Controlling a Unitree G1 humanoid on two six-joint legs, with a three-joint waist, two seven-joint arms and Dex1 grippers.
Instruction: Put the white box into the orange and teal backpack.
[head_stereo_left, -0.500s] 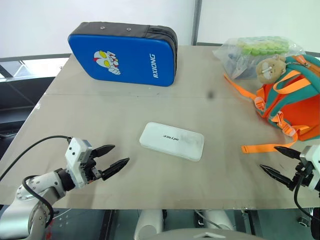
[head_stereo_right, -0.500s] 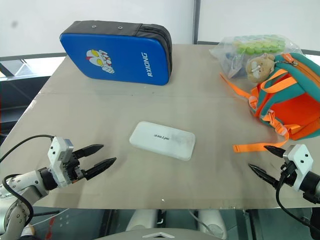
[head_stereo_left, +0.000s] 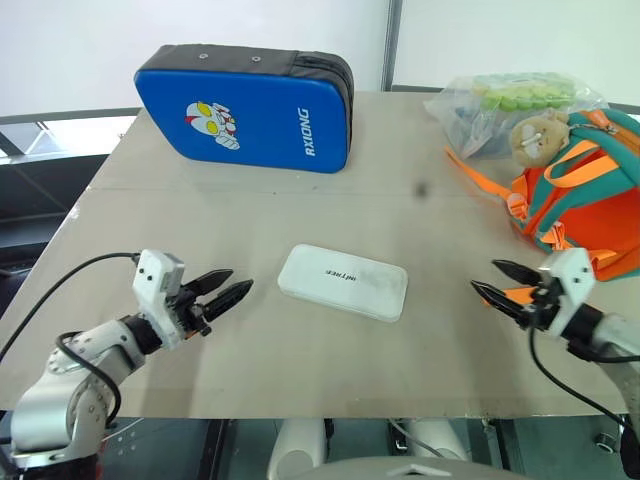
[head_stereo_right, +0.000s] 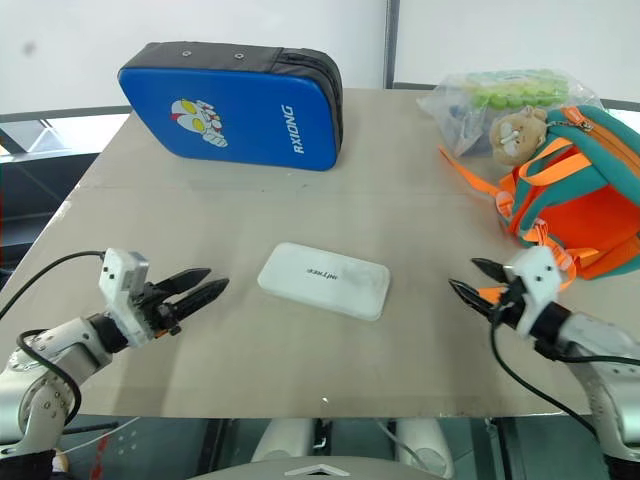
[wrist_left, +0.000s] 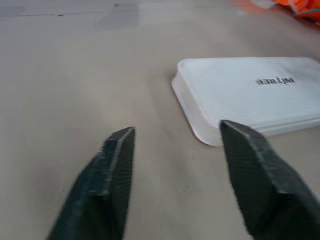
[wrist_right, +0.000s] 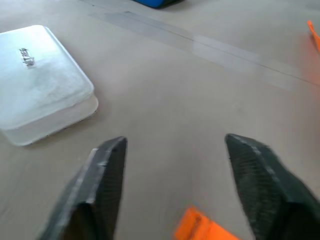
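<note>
Beige worktop (head_stereo_left: 250, 215): white box (head_stereo_left: 343, 282) ungrasped between empty, parted left pincer (head_stereo_left: 228, 292) and right pincer (head_stereo_left: 494, 283). Approach step; next, close on box, carry to orange and teal backpack (head_stereo_left: 585, 195).

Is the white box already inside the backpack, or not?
Not inside: the white box lies flat on the table, apart from the backpack.

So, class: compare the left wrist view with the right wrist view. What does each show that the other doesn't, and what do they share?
Left wrist view alone: the left gripper, fingers apart, pointing at the near corner of the white box, whose lettering reads clearly.

Right wrist view alone: the right gripper, fingers apart, above an orange strap, with an edge of the blue case beyond.

Both: the white box lying flat on the table, untouched, and orange backpack parts at the edges.
</note>
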